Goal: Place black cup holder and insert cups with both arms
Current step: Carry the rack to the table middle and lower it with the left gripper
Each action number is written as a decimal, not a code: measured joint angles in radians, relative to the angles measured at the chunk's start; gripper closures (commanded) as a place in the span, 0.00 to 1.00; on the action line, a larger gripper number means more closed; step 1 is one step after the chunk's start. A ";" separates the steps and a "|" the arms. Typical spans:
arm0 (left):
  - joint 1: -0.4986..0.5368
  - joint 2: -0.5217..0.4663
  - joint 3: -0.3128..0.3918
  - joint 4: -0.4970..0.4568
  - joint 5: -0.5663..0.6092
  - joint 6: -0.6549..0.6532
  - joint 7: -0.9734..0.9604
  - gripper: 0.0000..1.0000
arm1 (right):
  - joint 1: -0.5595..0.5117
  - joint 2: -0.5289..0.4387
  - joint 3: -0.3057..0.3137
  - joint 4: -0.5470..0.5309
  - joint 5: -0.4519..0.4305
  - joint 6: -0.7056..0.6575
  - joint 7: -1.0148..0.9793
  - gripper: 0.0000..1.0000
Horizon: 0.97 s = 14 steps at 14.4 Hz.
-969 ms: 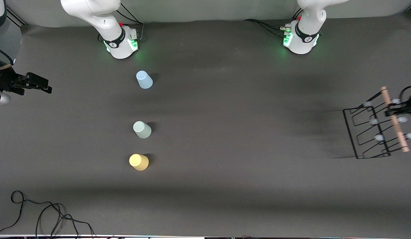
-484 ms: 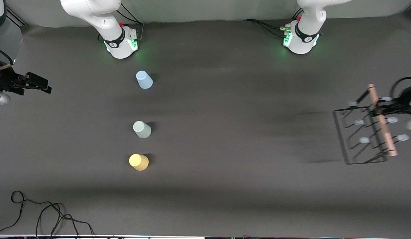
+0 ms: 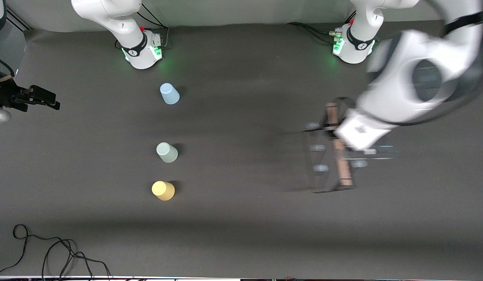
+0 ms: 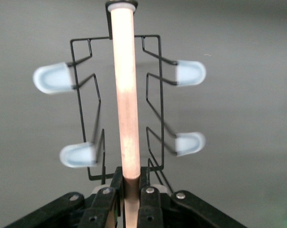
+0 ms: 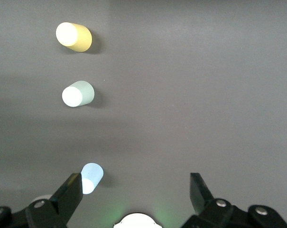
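The black cup holder (image 3: 323,156) hangs blurred above the table between its middle and the left arm's end. My left gripper (image 4: 130,184) is shut on its light-wood dowel handle (image 4: 125,95); pale blue prong caps (image 4: 190,72) stick out on both sides. In the front view the white left hand (image 3: 360,130) covers the fingers. The light blue cup (image 3: 169,94), mint cup (image 3: 167,152) and yellow cup (image 3: 163,190) stand upside down in a row toward the right arm's end. My right gripper (image 5: 135,192) is open and empty, high over that end (image 3: 50,100). Its view shows the blue (image 5: 91,177), mint (image 5: 78,93) and yellow (image 5: 73,36) cups.
The green-lit arm bases (image 3: 142,48) (image 3: 352,47) stand along the table's edge farthest from the front camera. Loose black cables (image 3: 50,249) lie at the nearest corner on the right arm's end. The dark mat (image 3: 245,117) spans the table.
My left arm has carried the cup holder from the table's left arm end toward the middle. The right arm and the cups have not moved.
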 measured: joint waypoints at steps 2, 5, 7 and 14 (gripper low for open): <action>-0.148 0.099 -0.002 0.071 0.009 0.073 -0.150 1.00 | 0.000 0.000 0.000 0.000 0.000 0.000 0.000 0.00; -0.339 0.227 -0.002 0.167 0.044 0.151 -0.341 1.00 | 0.000 0.000 0.000 0.000 0.000 0.000 0.000 0.00; -0.419 0.298 0.001 0.238 0.055 0.163 -0.416 1.00 | 0.000 0.000 -0.001 0.000 0.000 -0.001 0.000 0.00; -0.453 0.402 0.018 0.317 0.134 0.159 -0.463 1.00 | 0.000 0.000 0.000 0.000 0.000 -0.001 0.000 0.00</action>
